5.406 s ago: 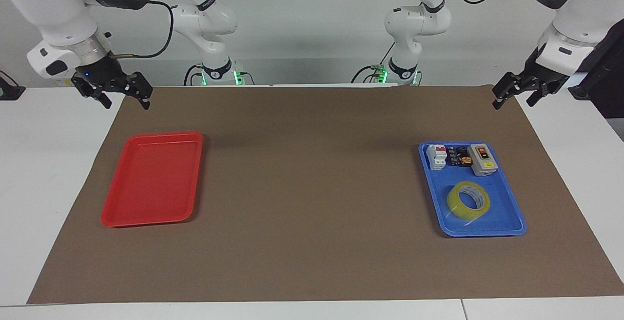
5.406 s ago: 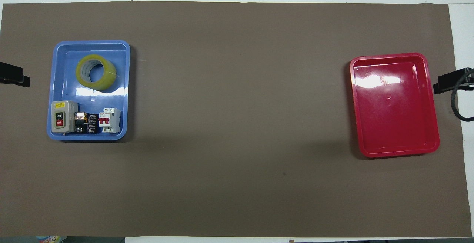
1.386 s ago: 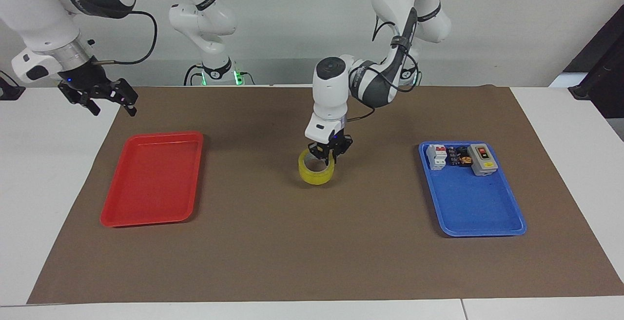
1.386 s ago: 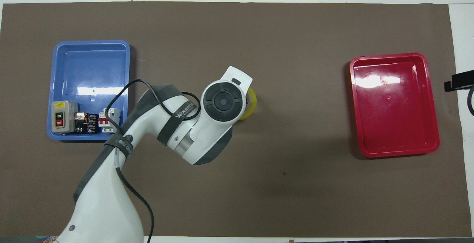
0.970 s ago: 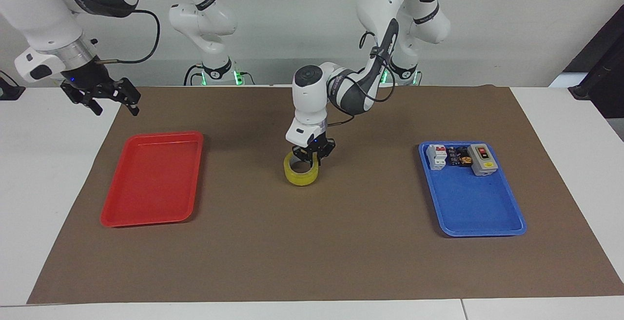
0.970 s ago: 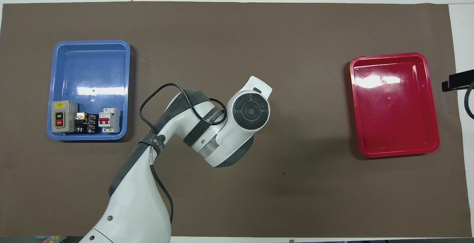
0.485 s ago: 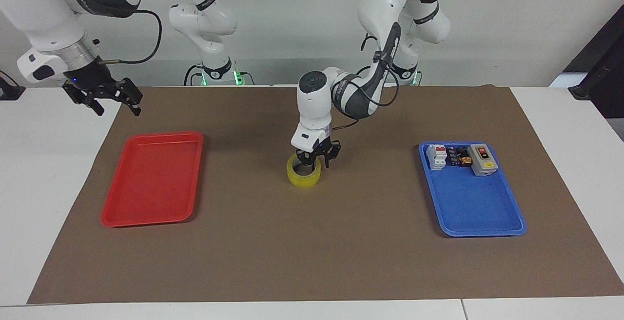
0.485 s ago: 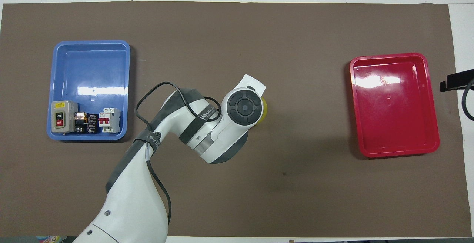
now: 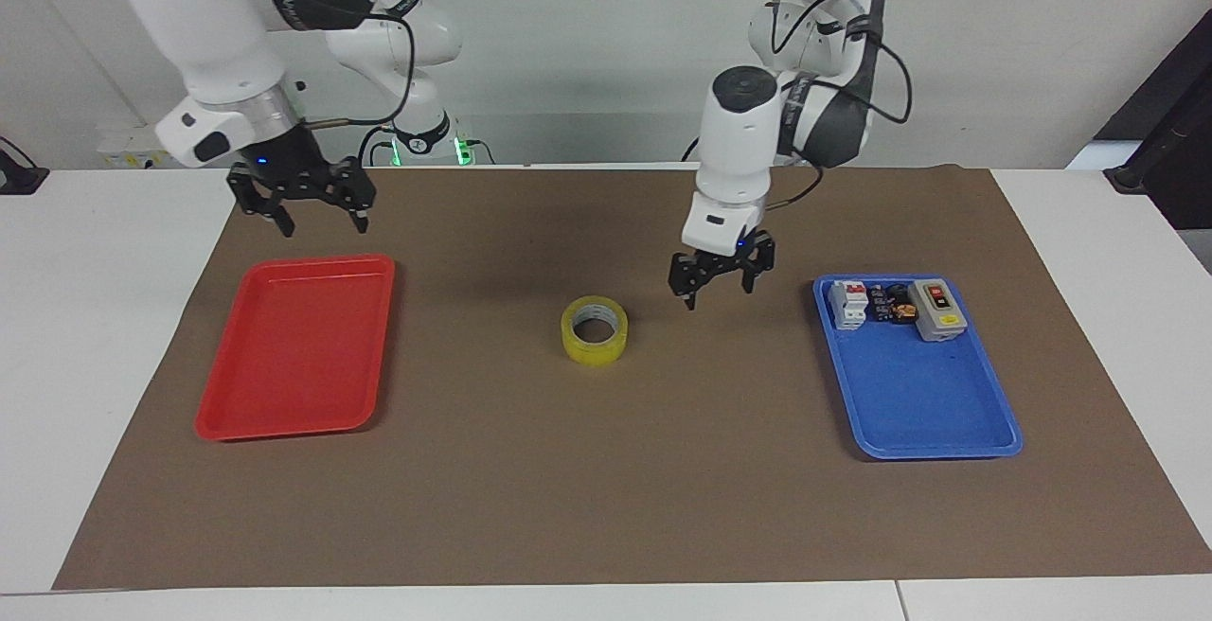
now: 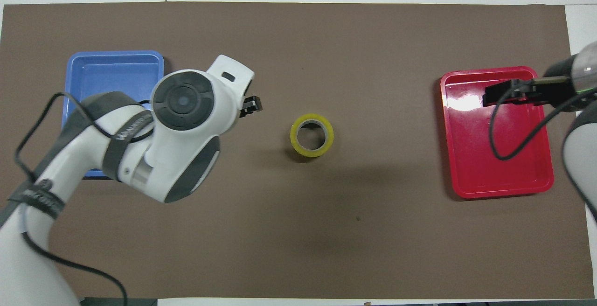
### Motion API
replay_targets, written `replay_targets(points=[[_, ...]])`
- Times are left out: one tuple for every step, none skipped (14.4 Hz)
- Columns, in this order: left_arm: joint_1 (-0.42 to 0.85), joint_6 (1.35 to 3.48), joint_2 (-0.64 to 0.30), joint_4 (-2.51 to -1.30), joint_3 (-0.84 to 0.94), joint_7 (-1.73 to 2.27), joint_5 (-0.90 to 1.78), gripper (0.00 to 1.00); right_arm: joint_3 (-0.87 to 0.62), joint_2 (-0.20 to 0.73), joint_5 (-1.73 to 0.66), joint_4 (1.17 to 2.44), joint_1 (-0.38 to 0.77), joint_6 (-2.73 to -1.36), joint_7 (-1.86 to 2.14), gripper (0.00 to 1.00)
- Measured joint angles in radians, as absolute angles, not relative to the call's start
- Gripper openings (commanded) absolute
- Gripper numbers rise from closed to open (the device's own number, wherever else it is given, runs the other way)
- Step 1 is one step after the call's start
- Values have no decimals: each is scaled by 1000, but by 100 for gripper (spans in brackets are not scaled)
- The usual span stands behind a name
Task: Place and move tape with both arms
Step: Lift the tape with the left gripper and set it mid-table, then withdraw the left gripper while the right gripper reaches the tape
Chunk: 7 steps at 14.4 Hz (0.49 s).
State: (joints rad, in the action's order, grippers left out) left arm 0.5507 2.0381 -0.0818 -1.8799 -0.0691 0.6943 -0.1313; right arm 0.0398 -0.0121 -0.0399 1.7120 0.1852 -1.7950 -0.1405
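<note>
The tape, a yellow ring with a pale core, lies flat on the brown mat at the table's middle, and nothing touches it. My left gripper hangs open and empty in the air over the mat, between the tape and the blue tray. In the overhead view my left arm hides most of that gripper; one black fingertip shows. My right gripper is open and empty, raised over the red tray, as the overhead view also shows.
The blue tray holds a grey switch box, a white breaker and small dark parts at its end nearer the robots. The red tray holds nothing. Two smaller arms with green-lit bases stand at the robots' edge.
My left gripper opened, let go of the tape on the mat, rose and drew back toward the blue tray. My right arm swung in over the red tray.
</note>
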Motion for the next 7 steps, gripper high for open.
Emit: replay_targets(points=[[500, 1995, -44, -1887, -70, 603, -121, 100, 37, 14, -40, 1710, 250, -1835, -209, 100], [447, 1965, -15, -1889, -72, 507, -89, 100, 36, 47, -40, 1700, 314, -1868, -280, 100], [391, 1943, 6, -1888, -74, 417, -50, 100, 35, 86, -39, 1683, 371, -1898, -340, 100], [336, 1916, 21, -1880, -77, 338, -23, 100, 35, 129, -39, 1662, 422, -1931, -388, 100], [283, 1878, 29, -1861, -79, 269, -9, 100, 35, 172, -39, 1645, 465, -1966, -426, 100], [236, 1840, 32, -1833, -81, 207, -3, 100, 36, 210, -39, 1633, 496, -1997, -456, 100], [196, 1807, 32, -1800, -81, 152, -1, 100, 36, 242, -39, 1627, 519, -2020, -476, 100]])
